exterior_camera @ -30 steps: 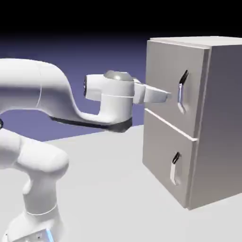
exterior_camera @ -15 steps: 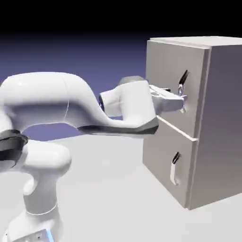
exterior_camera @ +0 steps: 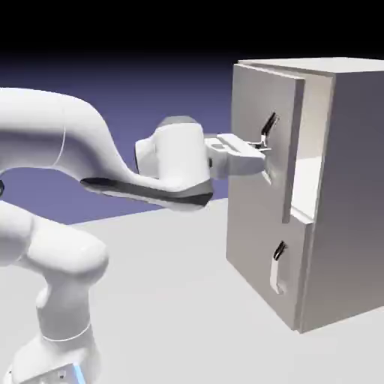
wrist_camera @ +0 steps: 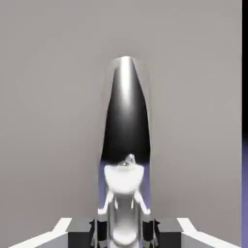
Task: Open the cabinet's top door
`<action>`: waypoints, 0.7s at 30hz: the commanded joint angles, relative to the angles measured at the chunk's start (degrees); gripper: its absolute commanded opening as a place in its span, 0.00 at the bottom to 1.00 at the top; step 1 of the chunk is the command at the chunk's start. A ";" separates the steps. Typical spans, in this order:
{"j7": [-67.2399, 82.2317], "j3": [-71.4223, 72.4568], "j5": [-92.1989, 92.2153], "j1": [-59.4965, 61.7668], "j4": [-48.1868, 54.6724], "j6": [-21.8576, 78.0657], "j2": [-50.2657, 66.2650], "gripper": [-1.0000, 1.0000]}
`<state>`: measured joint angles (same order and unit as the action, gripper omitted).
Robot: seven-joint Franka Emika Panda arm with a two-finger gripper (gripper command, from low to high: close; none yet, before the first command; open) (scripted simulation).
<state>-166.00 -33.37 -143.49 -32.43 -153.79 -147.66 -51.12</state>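
Observation:
The cabinet (exterior_camera: 345,187) is a tall light-grey box at the exterior view's right. Its top door (exterior_camera: 259,112) stands swung out from the front, with a bright gap showing behind its free edge. My gripper (exterior_camera: 264,155) is shut on the top door's slim dark-and-silver handle (exterior_camera: 266,127). In the hand view the handle (wrist_camera: 126,126) rises large between my grey fingertips (wrist_camera: 99,230), in front of the flat grey door panel (wrist_camera: 48,97). The lower door (exterior_camera: 259,255) with its white handle (exterior_camera: 277,276) stays flush.
The white arm (exterior_camera: 90,150) reaches in from the exterior view's left at handle height, above the light-grey table (exterior_camera: 172,315). A strip of blue-violet backdrop (wrist_camera: 244,193) shows past the door's edge in the hand view.
The gripper reached the handle and closed on it. It then drew back to the exterior view's left, and the top door swung out from the cabinet front.

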 commanded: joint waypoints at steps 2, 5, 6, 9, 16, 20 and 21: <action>-0.09 4.16 3.17 3.58 -1.72 0.77 -0.43 0.00; 2.97 9.83 10.55 6.85 -5.36 4.11 -3.25 0.00; 4.07 11.53 13.04 7.48 -6.47 5.40 -4.24 0.00; 4.25 17.32 17.90 11.77 -8.19 5.88 -5.40 0.00; 4.86 28.98 28.29 20.35 -10.58 5.03 -7.77 0.00; 9.07 34.97 38.26 20.43 -12.87 9.48 -11.12 0.00; 10.03 36.51 40.75 20.24 -13.31 10.78 -11.84 0.00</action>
<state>-156.01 3.13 -102.87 -12.19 -167.09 -136.94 -62.96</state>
